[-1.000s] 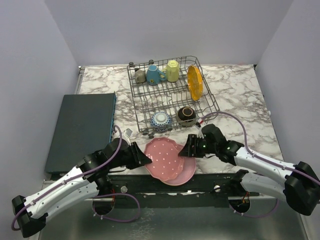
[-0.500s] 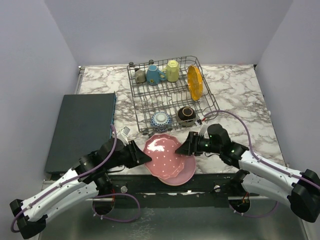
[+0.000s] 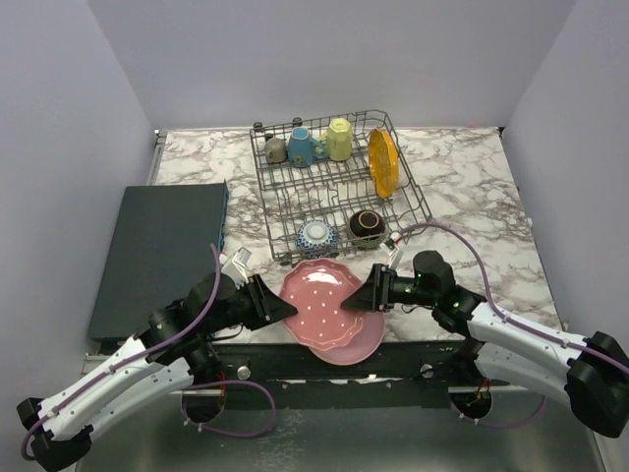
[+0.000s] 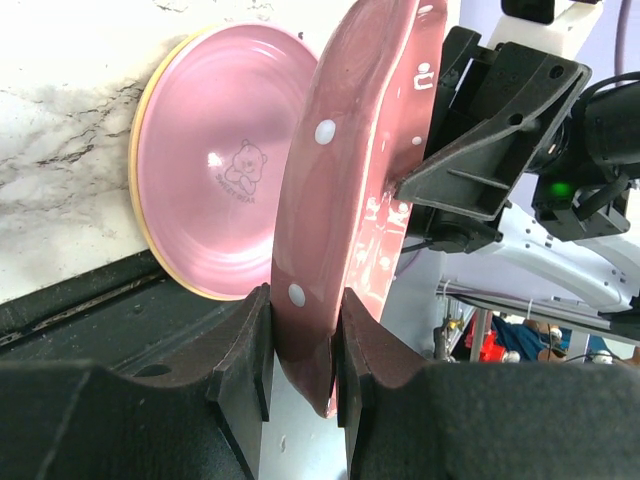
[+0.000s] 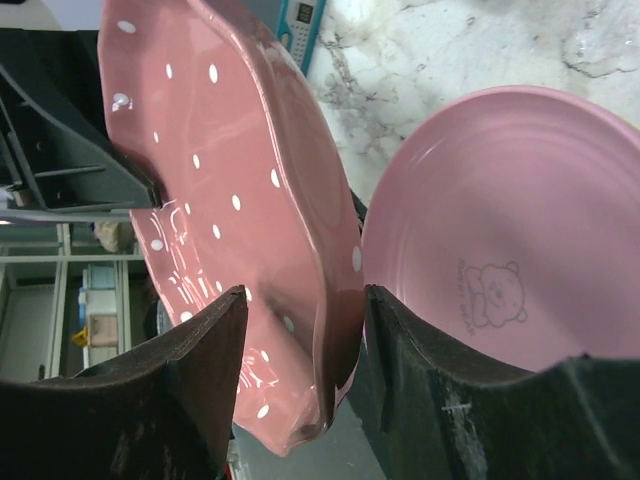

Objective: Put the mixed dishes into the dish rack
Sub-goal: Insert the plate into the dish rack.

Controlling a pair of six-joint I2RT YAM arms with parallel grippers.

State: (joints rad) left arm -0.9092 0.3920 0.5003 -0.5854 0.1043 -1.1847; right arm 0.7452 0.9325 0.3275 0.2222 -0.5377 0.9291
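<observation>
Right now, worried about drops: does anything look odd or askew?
The dotted pink plate hangs tilted, left gripper pinching one rim, right gripper straddling the other; the plain pink plate beneath overhangs the table's near edge.

Scalloped pink dotted plate (image 3: 319,300) tilts at 6 o'clock over flat plain pink plate (image 3: 366,342); dish rack (image 3: 324,192) at 12 o'clock holds 3 mugs (image 3: 304,147), upright orange plate (image 3: 382,162), 2 bowls (image 3: 316,236).

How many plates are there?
3. An orange plate stands in the dish rack; a pink dotted plate is clamped in the left fingers, right fingers around its other rim; a plain pink plate lies on the table beneath. None looks hidden.
</observation>
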